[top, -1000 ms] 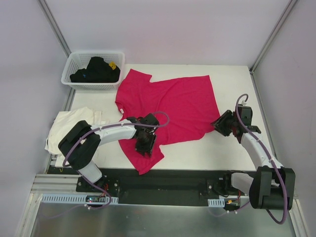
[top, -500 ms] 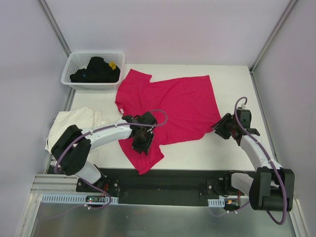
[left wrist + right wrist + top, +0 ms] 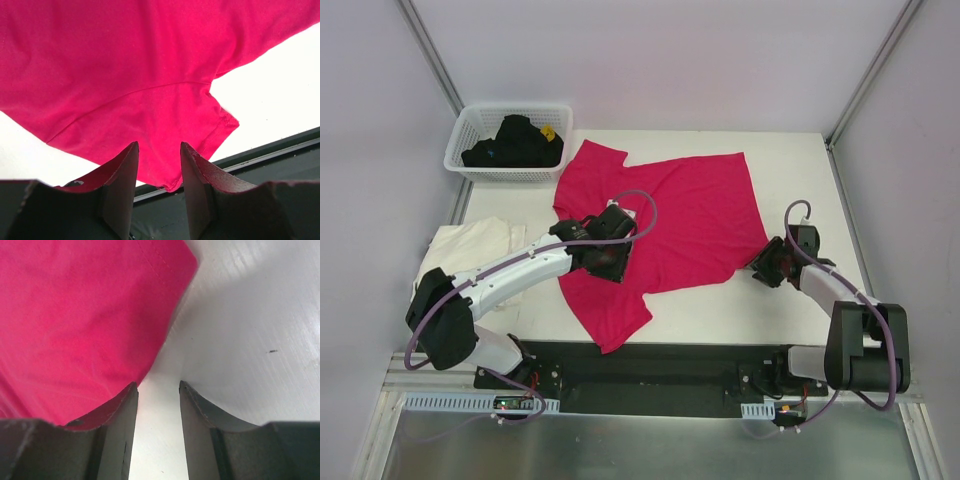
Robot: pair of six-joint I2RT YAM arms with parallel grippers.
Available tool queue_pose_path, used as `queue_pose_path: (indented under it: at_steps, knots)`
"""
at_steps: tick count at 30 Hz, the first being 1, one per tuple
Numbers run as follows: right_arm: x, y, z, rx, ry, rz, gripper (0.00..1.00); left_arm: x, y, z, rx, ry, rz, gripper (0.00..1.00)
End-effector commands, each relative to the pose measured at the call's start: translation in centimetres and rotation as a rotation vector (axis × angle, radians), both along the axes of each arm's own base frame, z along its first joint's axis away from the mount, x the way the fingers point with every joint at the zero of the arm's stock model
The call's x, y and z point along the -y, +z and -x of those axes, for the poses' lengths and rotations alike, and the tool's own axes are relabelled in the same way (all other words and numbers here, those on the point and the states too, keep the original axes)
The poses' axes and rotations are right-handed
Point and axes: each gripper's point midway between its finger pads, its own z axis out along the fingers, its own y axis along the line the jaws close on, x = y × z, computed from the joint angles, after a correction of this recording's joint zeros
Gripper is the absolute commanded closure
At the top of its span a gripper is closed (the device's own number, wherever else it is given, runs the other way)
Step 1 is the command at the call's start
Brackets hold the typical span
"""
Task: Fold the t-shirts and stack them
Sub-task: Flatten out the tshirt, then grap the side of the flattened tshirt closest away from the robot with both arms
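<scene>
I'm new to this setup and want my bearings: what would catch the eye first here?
The bright magenta-red t-shirt, spread across the middle of the white table, stands out most. The left hand is open by its near sleeve, the right hand open at a hem corner. A cream-white t-shirt lies crumpled at the table's left edge.

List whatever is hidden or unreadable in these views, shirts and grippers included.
- Cream shirt: in the top view the left arm covers part of it, so its lay is unclear.
- Left gripper: in the top view its fingertips are hidden under its own wrist.
- Right gripper: in the wrist view, contact with the red shirt hem is undecidable.
- Basket contents: black cloth, too bunched up to tell the garment.
</scene>
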Motion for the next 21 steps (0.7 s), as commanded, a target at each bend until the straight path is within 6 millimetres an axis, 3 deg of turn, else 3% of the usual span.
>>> queue_pose_path:
  at_steps: [1, 13, 21]
  knots:
    - [0.7, 0.8, -2.0, 0.064, -0.025, 0.025, 0.59, -0.8, 1.2, -0.2, 0.049, -0.007, -0.027, 0.62]
    - [0.9, 0.0, -3.6, 0.063, -0.032, 0.027, 0.59, -0.9, 0.9, -0.2, 0.044, -0.006, -0.036, 0.62]
    - [0.7, -0.6, -4.4, 0.066, -0.033, 0.013, 0.67, -0.8, 0.7, -0.3, 0.039, -0.009, -0.047, 0.62]
